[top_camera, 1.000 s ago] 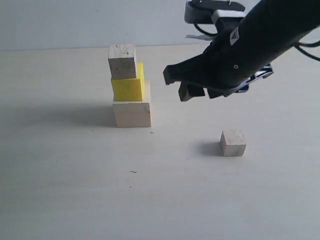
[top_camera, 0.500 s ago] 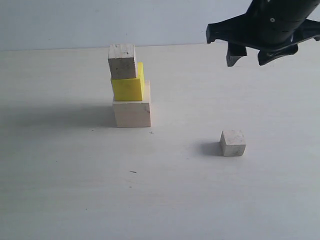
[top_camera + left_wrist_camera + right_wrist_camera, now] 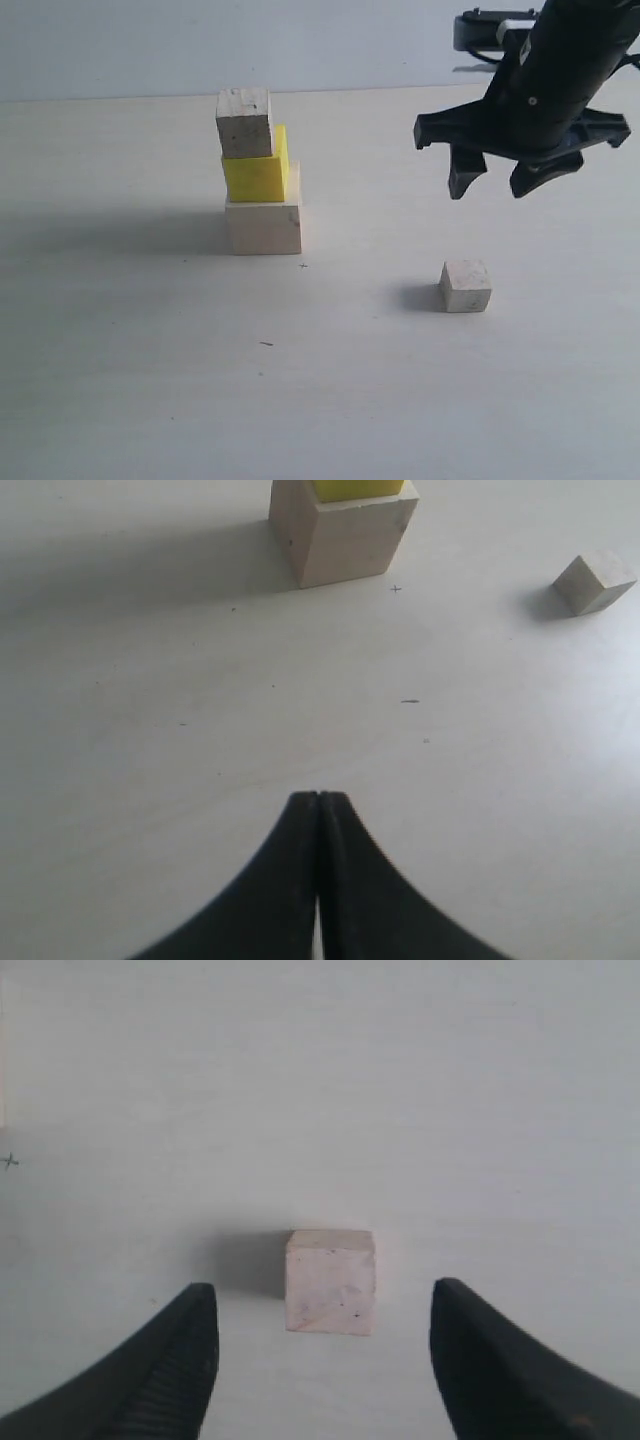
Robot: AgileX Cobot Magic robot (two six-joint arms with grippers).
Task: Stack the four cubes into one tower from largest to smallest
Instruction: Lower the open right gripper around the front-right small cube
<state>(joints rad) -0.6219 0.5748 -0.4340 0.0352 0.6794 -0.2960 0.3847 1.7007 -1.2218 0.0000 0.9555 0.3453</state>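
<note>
The right end effector (image 3: 492,186) hangs above the table (image 3: 150,380) with its fingers spread wide and nothing between them. Straight below it, a little toward the camera in the exterior view, the loose cube (image 3: 466,286) sits flat on the table. The right wrist view shows this cube (image 3: 331,1294) in the gap between the two fingertips, touching neither.

The tower (image 3: 258,175) stands well apart from that end effector, on the left arm's side. It has the wood cube (image 3: 264,226) at the base, the yellow cube (image 3: 255,178) on it and the top cube (image 3: 244,122) last, set off toward the edge farther from the right end effector.

The left end effector (image 3: 318,810) is pressed together and empty, well above the table. The wood cube (image 3: 345,535) is ahead of it, well apart.
</note>
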